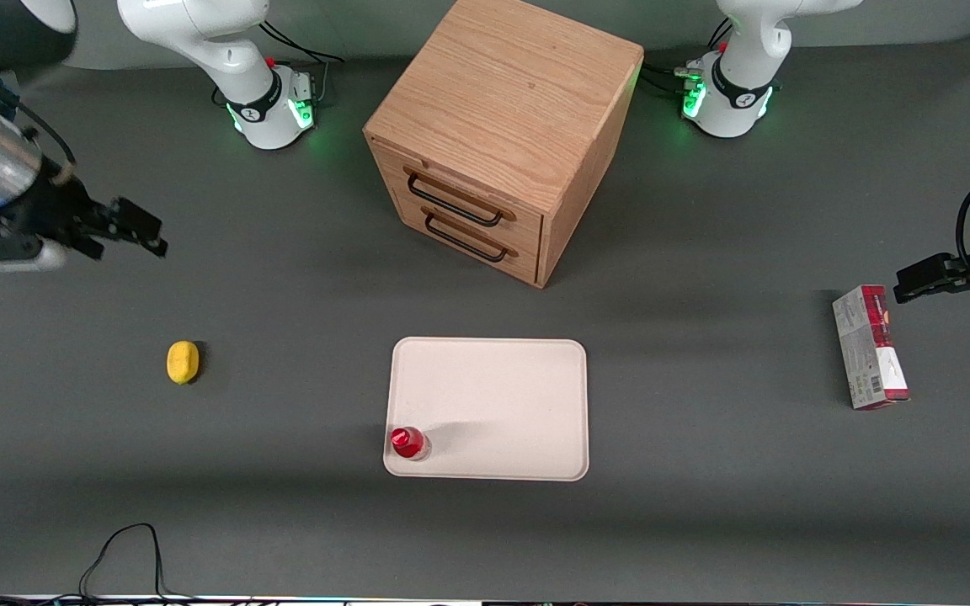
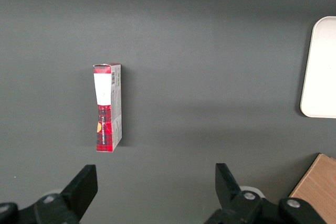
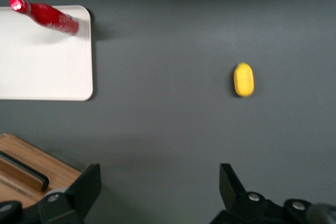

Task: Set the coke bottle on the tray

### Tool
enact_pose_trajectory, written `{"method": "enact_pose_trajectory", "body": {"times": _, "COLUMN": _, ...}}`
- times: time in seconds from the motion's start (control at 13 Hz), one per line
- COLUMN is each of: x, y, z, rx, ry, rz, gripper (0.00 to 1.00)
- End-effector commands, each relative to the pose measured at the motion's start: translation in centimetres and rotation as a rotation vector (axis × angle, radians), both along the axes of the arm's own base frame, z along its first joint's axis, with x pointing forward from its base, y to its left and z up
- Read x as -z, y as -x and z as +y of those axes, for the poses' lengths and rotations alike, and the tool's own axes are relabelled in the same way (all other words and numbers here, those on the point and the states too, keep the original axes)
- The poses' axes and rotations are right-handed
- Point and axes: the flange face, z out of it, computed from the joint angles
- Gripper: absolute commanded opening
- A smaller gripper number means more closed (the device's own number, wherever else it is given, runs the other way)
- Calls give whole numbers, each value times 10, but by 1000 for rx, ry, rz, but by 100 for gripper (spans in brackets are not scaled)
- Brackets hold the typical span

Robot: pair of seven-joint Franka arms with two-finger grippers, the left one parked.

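Currently I log the tabletop (image 1: 704, 522), then the cabinet (image 1: 502, 135) standing farther from the front camera than the tray (image 1: 502, 396). My end effector (image 1: 135, 227) hangs spread wide and empty above the tabletop at the working arm's end. Bottle (image 1: 408, 442) stands upright in the tray's near corner. Lemon (image 1: 183, 362) lies apart.

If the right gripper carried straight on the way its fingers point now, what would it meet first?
Most likely bare table. The gripper hangs open and empty at the working arm's end, facing down; its wrist view shows grey tabletop between the fingers. The lemon and the coke bottle on the tray lie off that line.
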Motion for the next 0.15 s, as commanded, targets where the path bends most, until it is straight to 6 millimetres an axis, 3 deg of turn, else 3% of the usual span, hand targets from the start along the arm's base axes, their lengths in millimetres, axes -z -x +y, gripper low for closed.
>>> {"method": "enact_pose_trajectory", "body": {"times": 0.0, "x": -4, "y": -2, "z": -7, "rx": 1, "ry": 28, "rz": 4, "gripper": 100}}
{"method": "enact_pose_trajectory", "body": {"times": 0.08, "x": -5, "y": -6, "z": -9, "rx": 5, "ry": 32, "rz": 15, "gripper": 100}}
